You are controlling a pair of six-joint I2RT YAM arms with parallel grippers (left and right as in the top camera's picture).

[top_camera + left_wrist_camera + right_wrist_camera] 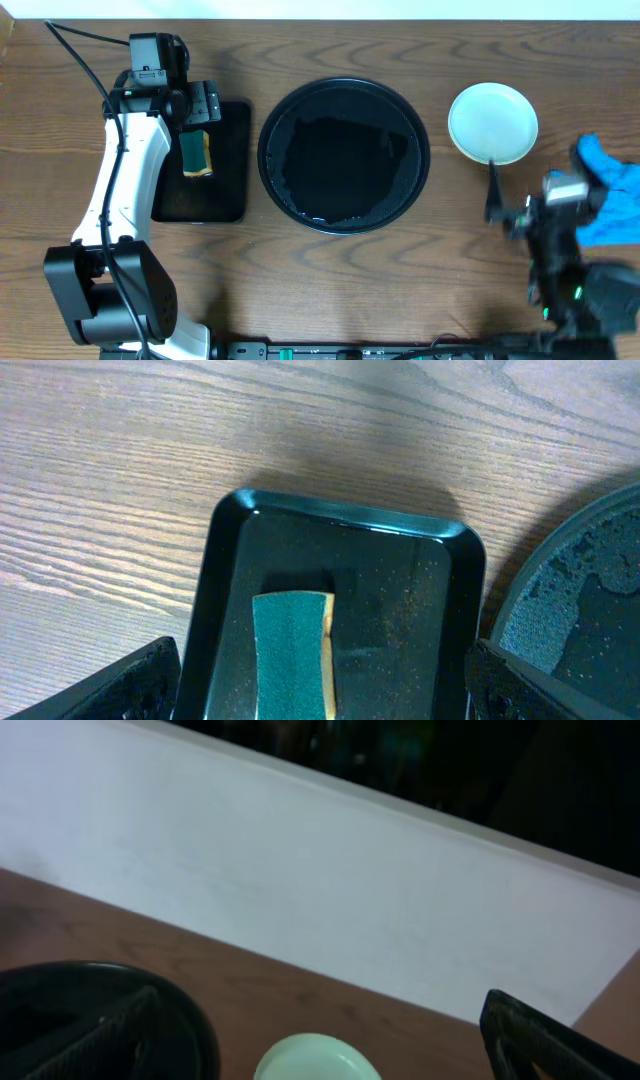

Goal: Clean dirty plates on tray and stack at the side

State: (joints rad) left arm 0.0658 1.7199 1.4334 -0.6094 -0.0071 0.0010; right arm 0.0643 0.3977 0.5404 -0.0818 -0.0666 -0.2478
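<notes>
The round black tray (pixel 345 155) sits mid-table with a wet, speckled floor and no plate on it; its rim also shows in the left wrist view (pixel 585 600) and the right wrist view (pixel 90 1020). A pale mint plate (pixel 493 122) (pixel 318 1060) rests on the table to the tray's right; I cannot tell if others lie under it. My left gripper (pixel 197 125) (pixel 320 695) hangs open above a green-and-yellow sponge (pixel 196 153) (pixel 293 655). My right gripper (pixel 505 195) (pixel 320 1005) stands open just in front of the plate, touching nothing.
The sponge lies in a small rectangular black tray (pixel 228 165) (pixel 345 518) left of the round one. A blue cloth (pixel 610 190) lies at the far right by the right arm. A white wall runs along the table's back edge.
</notes>
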